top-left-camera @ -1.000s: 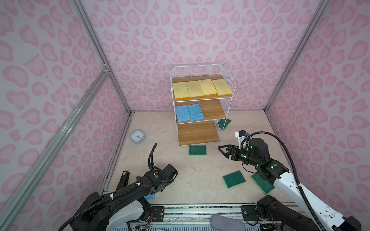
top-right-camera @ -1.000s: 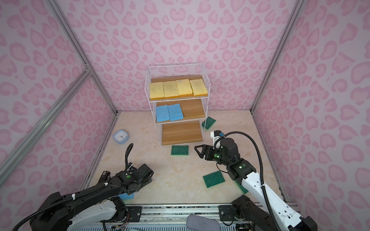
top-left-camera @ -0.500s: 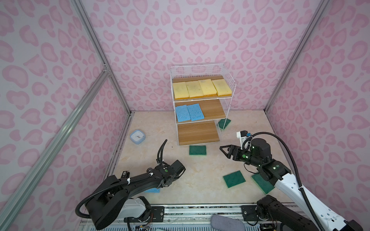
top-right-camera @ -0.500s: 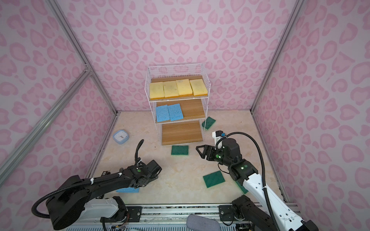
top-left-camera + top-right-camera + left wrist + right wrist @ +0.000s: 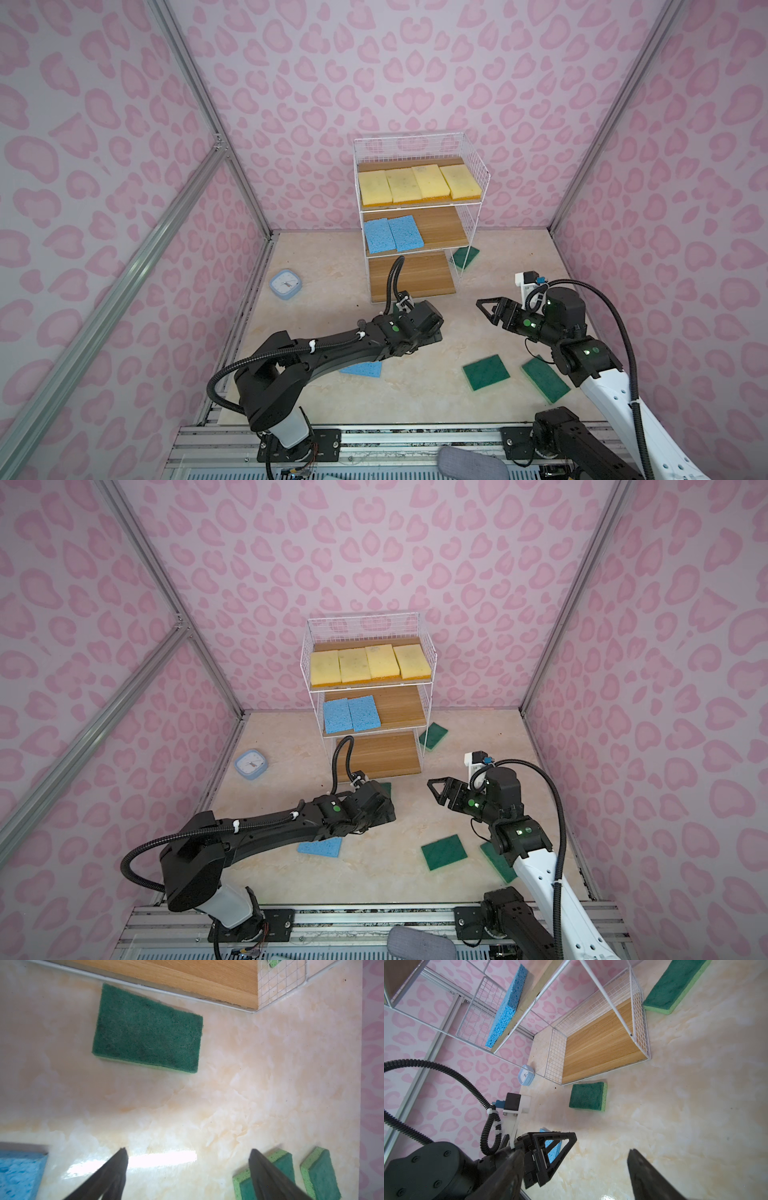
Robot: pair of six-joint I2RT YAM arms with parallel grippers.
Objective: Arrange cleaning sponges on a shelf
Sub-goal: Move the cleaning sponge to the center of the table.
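A white wire shelf point(image 5: 411, 276) with three wooden boards stood at the upper centre of both top views, backed by a pink wall point(image 5: 291, 83) printed with darker pink blotches. Four pale yellow sponges point(image 5: 401, 187) lay side by side across its top board. Two light blue sponges point(image 5: 378, 236) sat edge to edge on the left half of the middle board. On the cream marbled floor point(image 5: 324, 257), a third blue sponge point(image 5: 361, 368) lay low and left of centre, partly under the left arm point(image 5: 332, 349). Four green sponges were on the floor too. A far green sponge point(image 5: 465, 257) lay just beside the shelf's right foot. A near green sponge point(image 5: 147, 1034) lay just in front of the bottom board and showed plainly in the left wrist view. A pair of green sponges point(image 5: 486, 371) lay side by side at the lower right. The left gripper point(image 5: 187, 1152) hung over the floor at centre frame, its fingers spread wide with nothing between them. The right gripper point(image 5: 487, 311), right of centre, likewise had its fingers wide apart and held nothing. A small blue clock point(image 5: 285, 284) sat on the floor to the left of the shelf; any print on its dial was too small to read.
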